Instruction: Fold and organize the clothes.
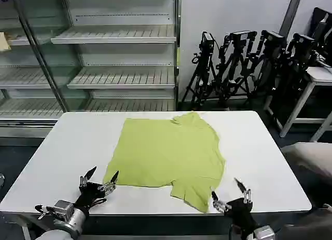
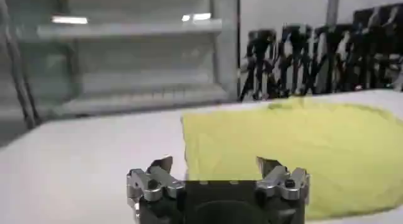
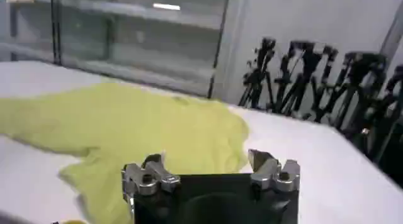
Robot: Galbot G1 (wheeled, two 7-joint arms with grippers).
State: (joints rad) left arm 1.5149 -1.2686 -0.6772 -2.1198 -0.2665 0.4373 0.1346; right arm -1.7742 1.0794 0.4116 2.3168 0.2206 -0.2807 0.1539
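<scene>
A plain lime-green short-sleeved T-shirt lies spread out and mostly flat. It is unfolded, with slight rumples near its far edge. One sleeve points toward the near edge, beside the right side, and the fabric looks thin and soft.

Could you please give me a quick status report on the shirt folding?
Left hand open at the table's near edge, empty. Right hand open beside the T-shirt's near sleeve, empty. Shirt spread out, unfolded. Nothing in the way.
</scene>
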